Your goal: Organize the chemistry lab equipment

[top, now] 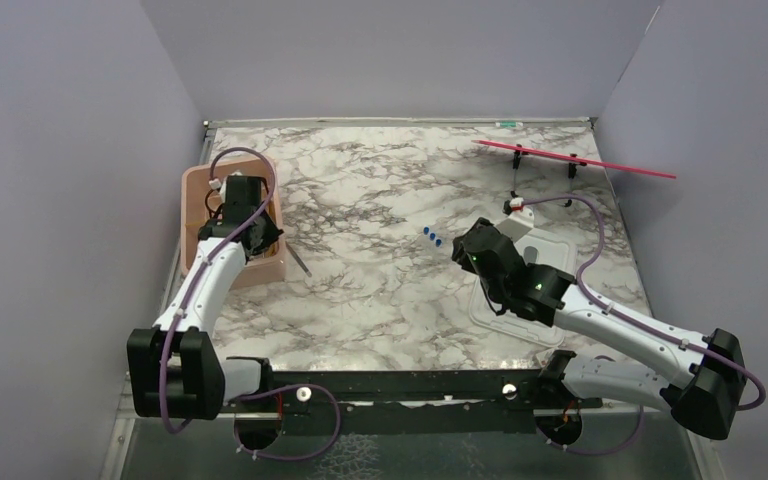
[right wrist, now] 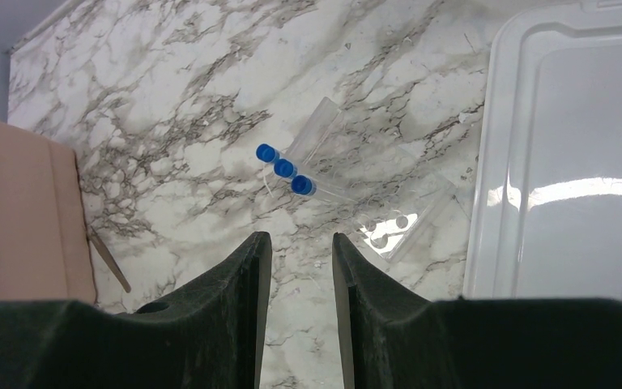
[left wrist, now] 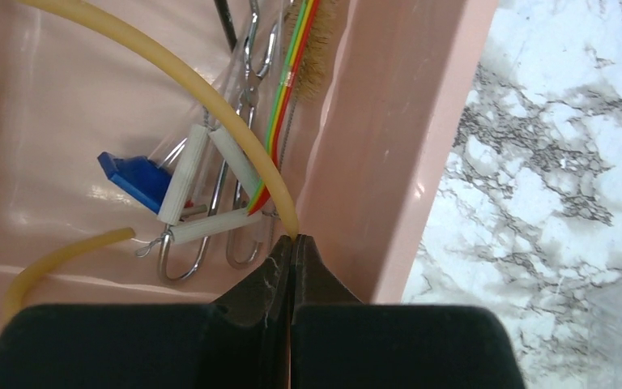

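Closed tight, jaws pressed flat together, our left gripper [left wrist: 293, 241] sits low inside the pink tub [left wrist: 372, 146], against its right-hand wall. The amber rubber tubing [left wrist: 178, 77] arcs down across the tub and meets the very tips of the jaws; we cannot tell whether its end is nipped between them or only touches. Beside the tubing in the tub we see the metal tongs [left wrist: 247, 105], a blue-based clear vial [left wrist: 134, 177], a triangle of white pipe pieces on wire [left wrist: 210, 227] and a brush with a striped wire handle [left wrist: 291, 73].

Our right gripper [right wrist: 301, 239] hangs over the marble table [right wrist: 170, 97] with its jaws partly apart and nothing between them. Just beyond it the clear blue-capped tubes [right wrist: 285, 168] lie fanned together on the marble, near the left edge of the white lid [right wrist: 559, 162], well apart from the tub.
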`<state>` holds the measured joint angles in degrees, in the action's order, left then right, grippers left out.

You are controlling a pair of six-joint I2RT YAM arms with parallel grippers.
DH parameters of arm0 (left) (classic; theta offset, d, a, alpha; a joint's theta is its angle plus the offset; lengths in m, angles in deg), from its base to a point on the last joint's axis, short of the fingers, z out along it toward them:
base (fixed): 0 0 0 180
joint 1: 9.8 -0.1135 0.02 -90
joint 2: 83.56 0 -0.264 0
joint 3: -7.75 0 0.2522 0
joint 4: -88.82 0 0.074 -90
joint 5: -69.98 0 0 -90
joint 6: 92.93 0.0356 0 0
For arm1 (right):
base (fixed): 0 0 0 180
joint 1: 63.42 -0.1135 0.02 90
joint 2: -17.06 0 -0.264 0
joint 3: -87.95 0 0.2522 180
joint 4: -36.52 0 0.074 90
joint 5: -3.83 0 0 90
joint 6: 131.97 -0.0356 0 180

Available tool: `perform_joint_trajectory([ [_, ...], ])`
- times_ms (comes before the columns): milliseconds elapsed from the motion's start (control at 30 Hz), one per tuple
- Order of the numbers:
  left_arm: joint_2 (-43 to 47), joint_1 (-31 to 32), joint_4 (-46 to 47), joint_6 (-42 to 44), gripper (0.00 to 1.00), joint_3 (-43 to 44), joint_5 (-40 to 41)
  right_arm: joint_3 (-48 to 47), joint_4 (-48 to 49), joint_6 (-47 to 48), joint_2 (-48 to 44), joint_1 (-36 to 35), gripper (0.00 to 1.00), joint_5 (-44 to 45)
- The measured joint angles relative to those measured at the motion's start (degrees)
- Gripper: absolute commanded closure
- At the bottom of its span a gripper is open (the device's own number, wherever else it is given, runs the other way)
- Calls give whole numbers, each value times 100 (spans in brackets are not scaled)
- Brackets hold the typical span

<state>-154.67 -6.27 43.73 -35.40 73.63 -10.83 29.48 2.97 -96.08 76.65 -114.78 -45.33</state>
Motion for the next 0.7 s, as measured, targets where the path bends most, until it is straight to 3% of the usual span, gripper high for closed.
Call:
perform_joint_trajectory([
  [300,0,-557,46,57,98,286,-1427,33,22,2,15,0,61,-2],
  [367,0,-693,46,59,82,317,-1683,33,24,2,24,0,61,-2],
  [533,0,-787,-79,199,57,492,-1683,35,28,2,26,0,61,-4],
  [700,26,-793,-289,348,51,824,-1390,63,39,9,26,0,61,-9],
])
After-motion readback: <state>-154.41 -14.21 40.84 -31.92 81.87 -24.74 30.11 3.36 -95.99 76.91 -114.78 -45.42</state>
